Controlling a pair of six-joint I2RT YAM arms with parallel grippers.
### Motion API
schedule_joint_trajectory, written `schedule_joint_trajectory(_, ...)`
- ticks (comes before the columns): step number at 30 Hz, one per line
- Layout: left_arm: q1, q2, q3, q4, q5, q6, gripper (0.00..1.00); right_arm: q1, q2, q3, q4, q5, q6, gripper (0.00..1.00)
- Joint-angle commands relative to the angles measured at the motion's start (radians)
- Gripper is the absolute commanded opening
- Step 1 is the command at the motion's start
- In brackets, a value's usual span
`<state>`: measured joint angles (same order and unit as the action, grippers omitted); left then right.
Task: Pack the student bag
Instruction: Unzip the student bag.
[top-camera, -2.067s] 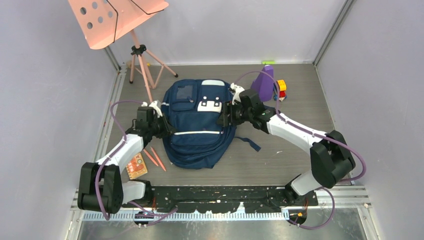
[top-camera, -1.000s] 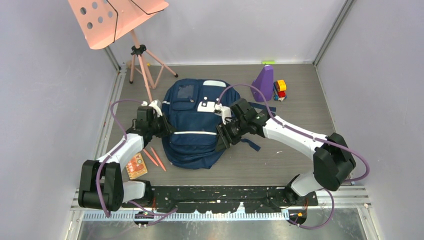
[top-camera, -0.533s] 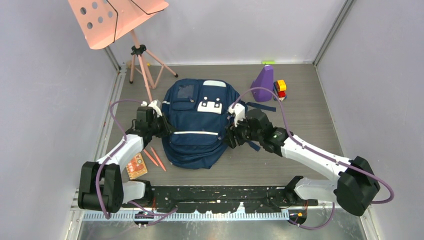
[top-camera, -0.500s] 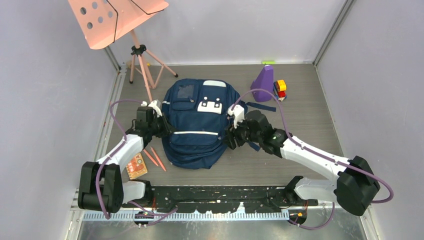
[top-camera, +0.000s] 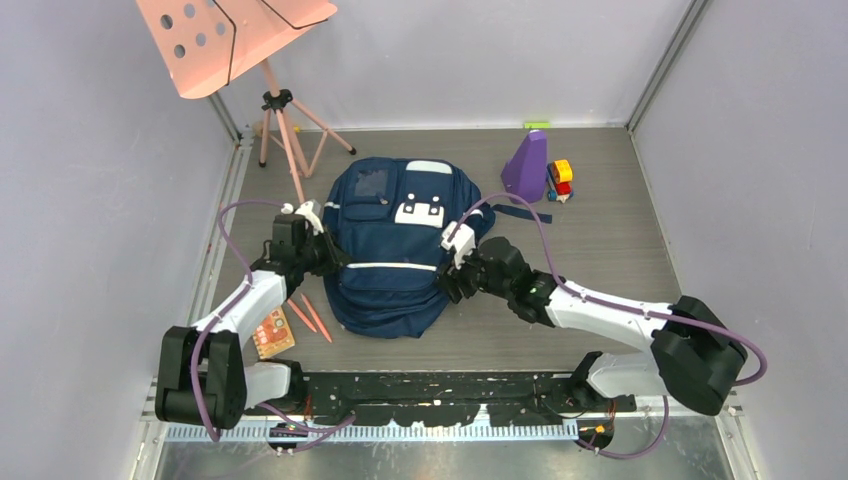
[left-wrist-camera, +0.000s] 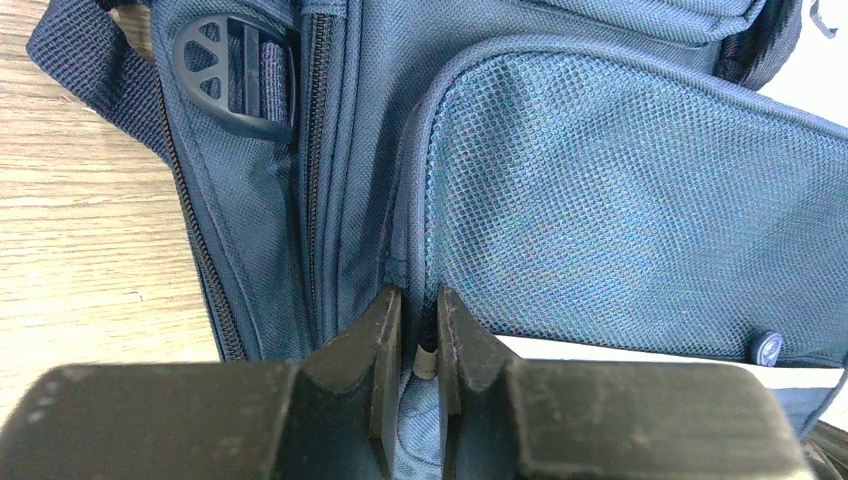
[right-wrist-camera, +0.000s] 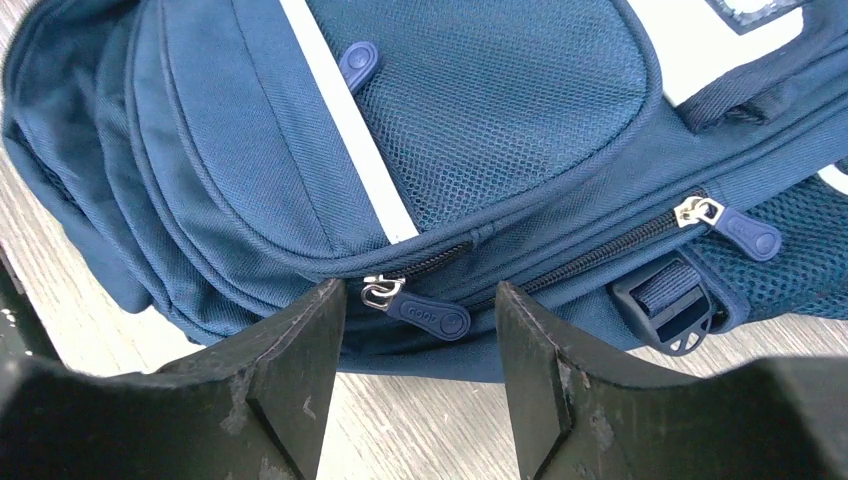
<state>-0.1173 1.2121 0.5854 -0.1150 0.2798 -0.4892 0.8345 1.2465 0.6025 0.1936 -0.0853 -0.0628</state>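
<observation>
The navy student bag (top-camera: 392, 250) lies flat on the table, front pockets up, zips closed. My left gripper (top-camera: 330, 256) is at its left side, shut on a fold of the bag's fabric beside the mesh pocket (left-wrist-camera: 620, 200), with a small pale tab between the jaws (left-wrist-camera: 420, 335). My right gripper (top-camera: 447, 280) is open at the bag's right lower side. In the right wrist view (right-wrist-camera: 420, 330) a blue zip pull (right-wrist-camera: 428, 311) lies between the open fingers, untouched. A second zip pull (right-wrist-camera: 740, 232) sits further right.
Two orange pencils (top-camera: 309, 315) and a small orange card (top-camera: 272, 333) lie left of the bag. A purple cone (top-camera: 525, 166) and a toy car (top-camera: 562, 179) stand at the back right. A pink music stand (top-camera: 235, 40) is at the back left.
My right arm has swung from the bag's upper right side down to its lower right edge, and the gripper now faces the side zip. The left arm has not moved.
</observation>
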Motion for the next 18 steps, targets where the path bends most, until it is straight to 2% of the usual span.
schedule_joint_trajectory(1,0.001,-0.022,-0.008,0.038,-0.013,-0.003,0.00,0.008,0.041,0.027,0.075,0.056,-0.063,0.62)
schedule_joint_trajectory(3,0.001,-0.025,-0.006,0.037,-0.011,-0.002,0.00,0.009,0.050,0.038,0.051,0.051,-0.066,0.60)
schedule_joint_trajectory(5,0.001,-0.027,-0.007,0.034,-0.010,-0.004,0.00,0.011,0.056,0.043,0.031,0.045,-0.063,0.54)
schedule_joint_trajectory(12,0.001,-0.037,-0.008,0.034,-0.015,-0.015,0.00,0.014,0.070,0.110,-0.123,0.078,0.005,0.04)
schedule_joint_trajectory(15,0.000,-0.060,-0.017,0.037,-0.026,-0.046,0.00,0.014,0.073,0.143,-0.232,0.110,0.048,0.01)
schedule_joint_trajectory(18,0.001,-0.095,-0.033,0.034,-0.049,-0.081,0.00,0.014,0.061,0.166,-0.291,0.060,0.087,0.01)
